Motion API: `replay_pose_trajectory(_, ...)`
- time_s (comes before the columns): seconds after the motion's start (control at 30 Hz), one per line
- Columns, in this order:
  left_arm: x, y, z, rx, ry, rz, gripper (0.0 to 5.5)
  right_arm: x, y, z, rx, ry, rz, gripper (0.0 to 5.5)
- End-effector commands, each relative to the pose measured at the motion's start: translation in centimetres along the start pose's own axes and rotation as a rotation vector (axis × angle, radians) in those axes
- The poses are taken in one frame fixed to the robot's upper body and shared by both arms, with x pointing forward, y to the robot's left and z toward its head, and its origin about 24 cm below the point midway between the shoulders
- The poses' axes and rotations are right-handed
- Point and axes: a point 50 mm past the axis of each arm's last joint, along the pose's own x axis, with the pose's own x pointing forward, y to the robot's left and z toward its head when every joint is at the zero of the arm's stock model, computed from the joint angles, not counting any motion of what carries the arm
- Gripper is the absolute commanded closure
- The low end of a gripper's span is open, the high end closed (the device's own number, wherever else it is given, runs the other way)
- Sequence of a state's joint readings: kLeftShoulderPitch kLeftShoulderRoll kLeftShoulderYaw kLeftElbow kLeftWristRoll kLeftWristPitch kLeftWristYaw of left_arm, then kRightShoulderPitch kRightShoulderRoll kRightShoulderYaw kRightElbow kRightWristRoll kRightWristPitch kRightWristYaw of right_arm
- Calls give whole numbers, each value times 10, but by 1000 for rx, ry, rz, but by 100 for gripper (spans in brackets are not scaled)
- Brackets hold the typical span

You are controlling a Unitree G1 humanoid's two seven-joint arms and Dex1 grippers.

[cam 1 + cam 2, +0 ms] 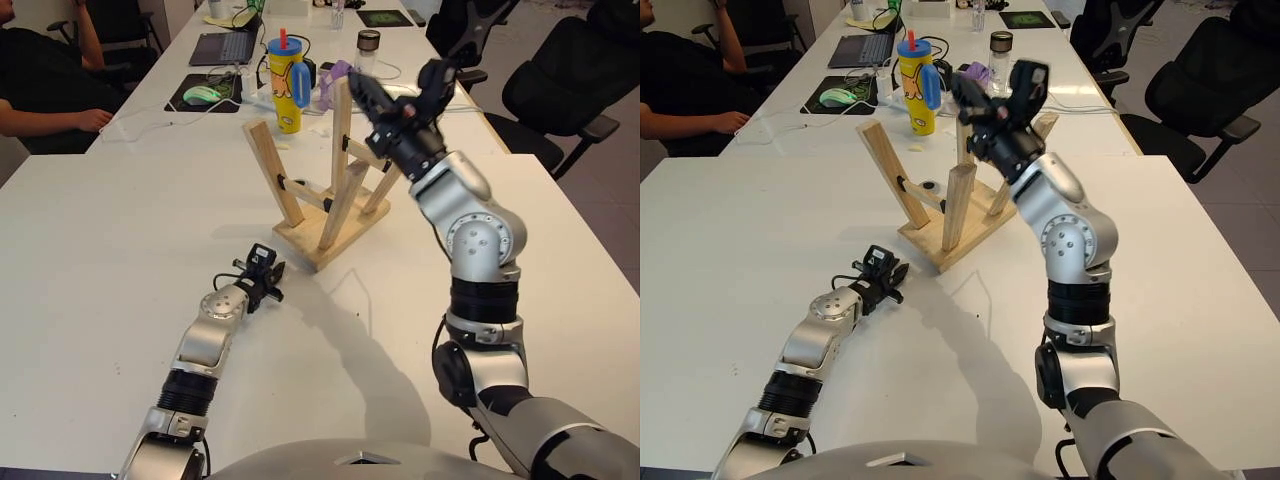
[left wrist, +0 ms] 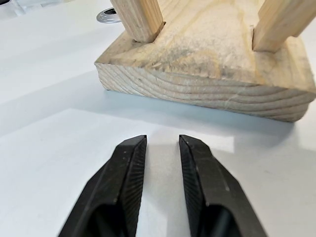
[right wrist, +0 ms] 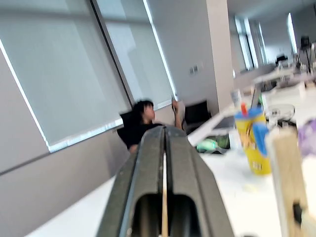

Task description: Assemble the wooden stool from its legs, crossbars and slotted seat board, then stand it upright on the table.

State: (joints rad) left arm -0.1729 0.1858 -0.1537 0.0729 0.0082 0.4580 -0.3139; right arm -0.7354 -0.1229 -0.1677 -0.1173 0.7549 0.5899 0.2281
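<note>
At twelve o'clock on the far worktop (image 1: pixel 140 105), upright, a yellow tumbler (image 1: pixel 285 85) with blue handle and red straw. Just beside it toward one o'clock, something purple (image 1: pixel 333 72), then a clear jar (image 1: pixel 368 48) with dark lid. At eleven o'clock, an open laptop (image 1: pixel 228 45); nearer, a green mouse (image 1: pixel 203 95) on a dark mat (image 1: pixel 182 98). At two o'clock, black office chairs (image 1: pixel 560 80) past the worktop's edge.

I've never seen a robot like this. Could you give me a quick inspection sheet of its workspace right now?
Surface: white table.
Job's things: wooden stool upside down, seat board on the table, legs up.
Clutter: yellow tumbler, laptop, green mouse beyond the stool.
Grippers: left gripper open, low by the seat board; right gripper shut, raised beside the leg tops.
Cables: white cable near the mouse.
Surroundings: black office chairs.
</note>
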Motion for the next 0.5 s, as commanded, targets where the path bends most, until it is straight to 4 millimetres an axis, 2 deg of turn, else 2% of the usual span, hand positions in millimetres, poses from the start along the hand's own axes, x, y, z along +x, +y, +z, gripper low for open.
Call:
replay_pose_trajectory(0.03,-3,0,-15,-25,70,6,425,-15,-40,-12,-56,83,-167,546)
replay_pose_trajectory(0.13,-4,1,-13,-26,64,8,425,-32,-64,-44,-150,253,-186,546)
replay_pose_trajectory(0.2,-3,1,-11,-20,62,3,425,-41,-68,-69,-208,366,-115,546)
replay_pose_trajectory(0.27,-1,1,-10,-12,66,-5,425,-41,-57,-84,-236,397,32,546)
replay_pose_trajectory(0.37,2,2,-11,2,79,-18,425,-37,-33,-92,-215,362,212,546)
replay_pose_trajectory(0.5,4,4,-10,22,93,-37,425,-39,-17,-97,-192,337,294,546)
